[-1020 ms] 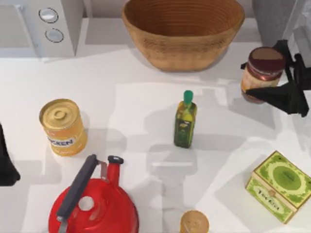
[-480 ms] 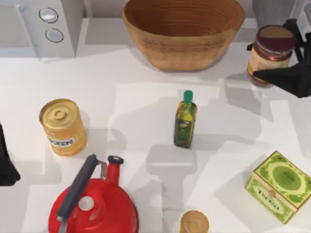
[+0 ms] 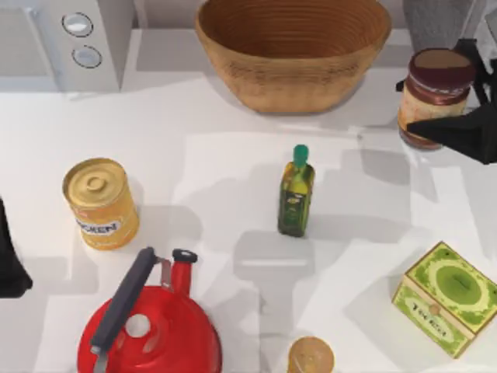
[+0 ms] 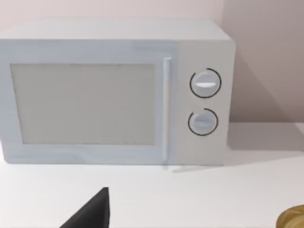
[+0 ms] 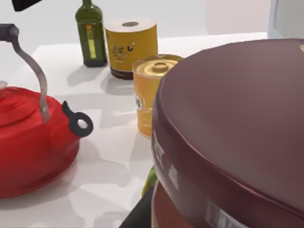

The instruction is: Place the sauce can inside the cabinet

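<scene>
White tabletop (image 3: 233, 155) is carrying, from the top view's left, the parked left gripper (image 3: 12, 260) at the edge, fingers impossible to judge, then a yellow tin (image 3: 99, 203), a red kettle (image 3: 151, 330), an oil bottle (image 3: 296, 192) and a green box (image 3: 446, 298). At far right the right gripper (image 3: 466, 105) is clamping the sauce can (image 3: 436, 95) by its sides, raised beside the grey cabinet (image 3: 439, 23).

Right tool (image 3: 454, 97) clamps sauce can (image 3: 433, 95) aloft at far right, beside basket (image 3: 293, 50); left arm parked at left edge.
</scene>
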Available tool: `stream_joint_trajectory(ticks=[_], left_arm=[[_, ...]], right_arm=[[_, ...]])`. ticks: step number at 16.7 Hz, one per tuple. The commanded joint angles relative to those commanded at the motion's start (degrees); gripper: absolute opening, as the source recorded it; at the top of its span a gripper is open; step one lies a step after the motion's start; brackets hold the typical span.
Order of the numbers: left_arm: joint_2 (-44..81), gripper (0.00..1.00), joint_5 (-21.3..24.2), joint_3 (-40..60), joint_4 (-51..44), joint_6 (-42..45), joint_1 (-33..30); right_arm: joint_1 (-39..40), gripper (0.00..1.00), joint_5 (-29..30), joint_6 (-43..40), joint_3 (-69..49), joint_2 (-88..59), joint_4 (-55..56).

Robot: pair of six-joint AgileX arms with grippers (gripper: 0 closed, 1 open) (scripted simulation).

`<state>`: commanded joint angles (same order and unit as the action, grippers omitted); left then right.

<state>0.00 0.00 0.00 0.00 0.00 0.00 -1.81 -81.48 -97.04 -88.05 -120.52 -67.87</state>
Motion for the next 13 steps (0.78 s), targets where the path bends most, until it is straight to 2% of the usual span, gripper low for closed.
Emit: stream_joint_trajectory(ticks=[6, 13], left_arm=[[0.0, 1.0, 0.0, 0.0, 0.0, 0.0, 0.0], [0.0, 1.0, 0.0, 0.0, 0.0, 0.0, 0.0]], right_arm=[[1.05, 0.0, 11.81, 16.89, 16.44, 20.62, 11.02], [1.89, 0.0, 34.07, 44.48, 43.46, 55.43, 30.38]])
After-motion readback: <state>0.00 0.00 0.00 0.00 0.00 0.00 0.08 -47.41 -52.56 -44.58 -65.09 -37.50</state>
